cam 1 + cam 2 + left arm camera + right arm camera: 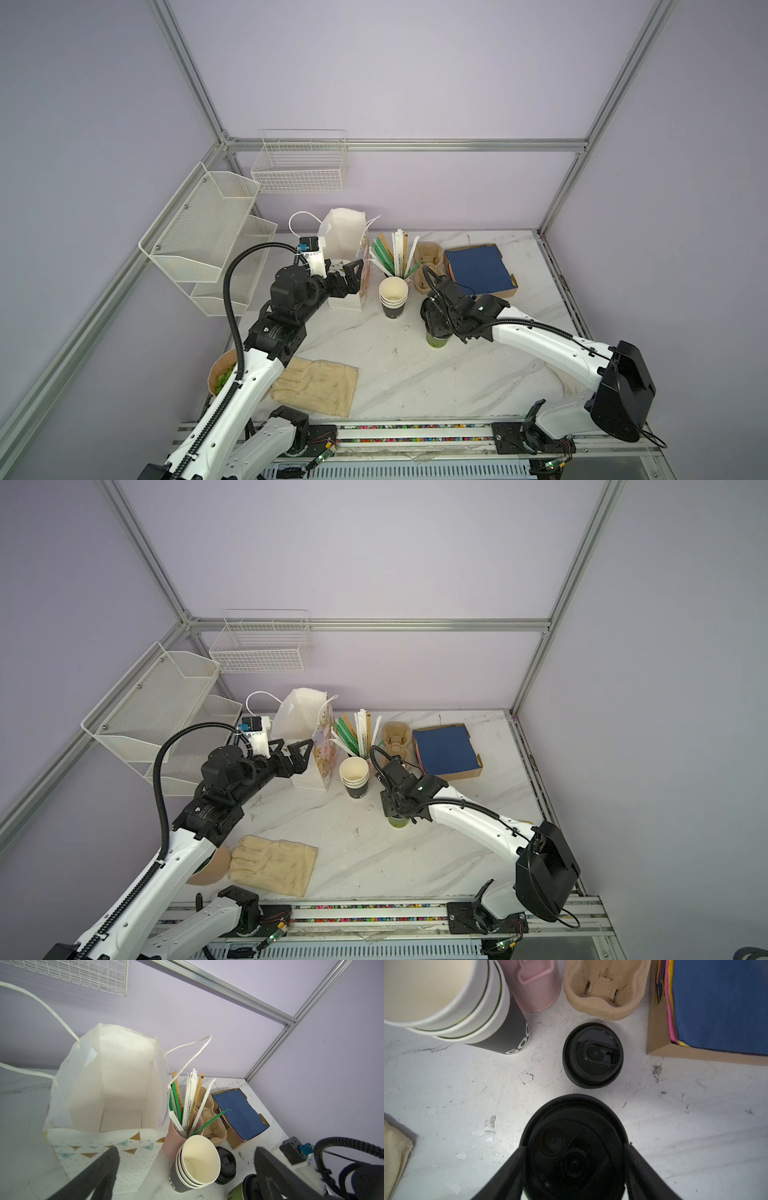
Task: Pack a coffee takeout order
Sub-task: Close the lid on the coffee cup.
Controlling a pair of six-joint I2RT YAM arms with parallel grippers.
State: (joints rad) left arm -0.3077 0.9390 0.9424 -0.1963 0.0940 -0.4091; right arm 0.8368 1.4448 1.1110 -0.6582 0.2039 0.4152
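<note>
We see R fingers [508, 1178] pinching lidded cup [571, 1147] on worktop [446, 1095]; L fingers [99, 1174] spread wide by bag [124, 1068].

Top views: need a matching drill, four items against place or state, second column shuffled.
Items:
1 cup
2 carrier
3 napkin
4 bag

Place or state:
A empty, mouth open
B on top in the box
C gripped by the right gripper
D between the pink pot and the box

Pairs: 1-C, 2-D, 3-B, 4-A
</note>
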